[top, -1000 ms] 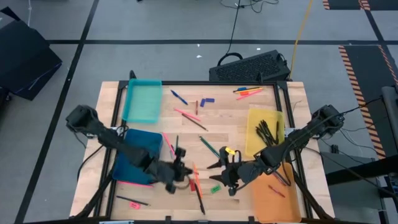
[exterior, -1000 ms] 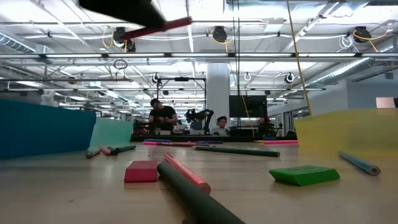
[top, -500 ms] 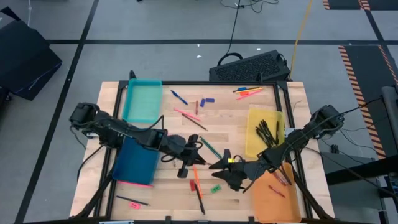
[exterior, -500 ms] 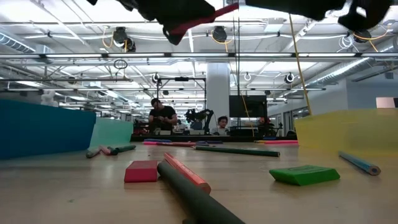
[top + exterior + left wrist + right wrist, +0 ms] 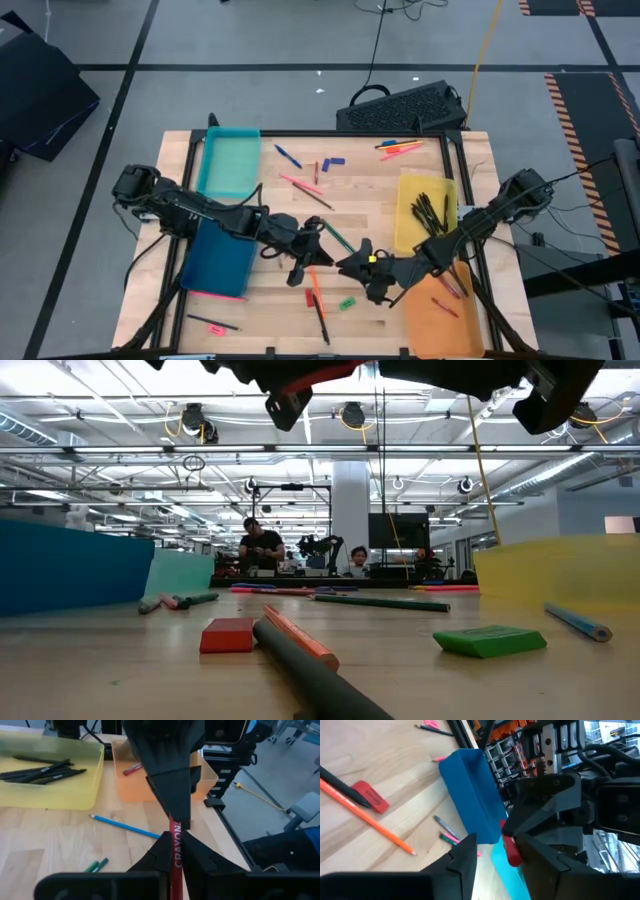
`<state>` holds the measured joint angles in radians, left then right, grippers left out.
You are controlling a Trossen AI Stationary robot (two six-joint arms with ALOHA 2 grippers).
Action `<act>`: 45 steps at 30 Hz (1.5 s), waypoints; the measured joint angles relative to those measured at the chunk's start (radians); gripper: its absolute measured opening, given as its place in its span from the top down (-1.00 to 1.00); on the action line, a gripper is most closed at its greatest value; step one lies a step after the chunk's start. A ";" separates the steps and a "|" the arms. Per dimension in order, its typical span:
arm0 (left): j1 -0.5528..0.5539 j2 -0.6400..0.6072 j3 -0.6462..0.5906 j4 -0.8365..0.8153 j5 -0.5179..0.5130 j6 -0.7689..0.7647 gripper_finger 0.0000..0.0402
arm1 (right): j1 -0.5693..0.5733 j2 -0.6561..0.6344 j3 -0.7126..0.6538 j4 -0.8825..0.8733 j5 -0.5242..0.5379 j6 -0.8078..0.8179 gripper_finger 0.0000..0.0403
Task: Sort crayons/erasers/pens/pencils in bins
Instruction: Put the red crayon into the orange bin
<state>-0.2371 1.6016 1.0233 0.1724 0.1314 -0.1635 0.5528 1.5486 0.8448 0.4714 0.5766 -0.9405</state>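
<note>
The left gripper point(image 5: 312, 243), fingers closed on a red crayon point(image 5: 175, 851) above the tabletop point(image 5: 350, 195) centre, faces the open-fingered right gripper point(image 5: 356, 264) at 4 o'clock; a misaligned handover could drop it.

The counter point(image 5: 360, 200) is pale wood. The bins are teal point(image 5: 229, 163), dark blue point(image 5: 222, 259), yellow point(image 5: 407, 212) and orange point(image 5: 438, 311). Black sticks point(image 5: 432, 209) lie in the yellow bin. The left gripper point(image 5: 172, 840) is dark and grips a red crayon point(image 5: 174, 851) with white lettering. A blue pencil point(image 5: 124, 826), a green eraser point(image 5: 489, 641) and a red eraser point(image 5: 227, 635) lie on the wood.
</note>
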 joint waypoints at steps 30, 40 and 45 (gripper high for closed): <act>-0.027 -0.001 0.000 0.058 0.011 0.054 0.85 | -0.021 0.000 0.000 0.101 -0.137 0.113 0.65; -0.028 -0.001 0.000 0.068 0.046 0.105 0.85 | -0.021 0.000 0.000 0.110 -0.145 0.113 0.65; -0.028 -0.001 0.000 0.068 0.052 0.126 0.85 | -0.022 0.000 0.000 0.117 -0.187 0.120 0.65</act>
<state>-0.2655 1.6005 1.0233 0.2399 0.1839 -0.0377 0.5312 1.5482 0.8452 0.5886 0.3901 -0.8203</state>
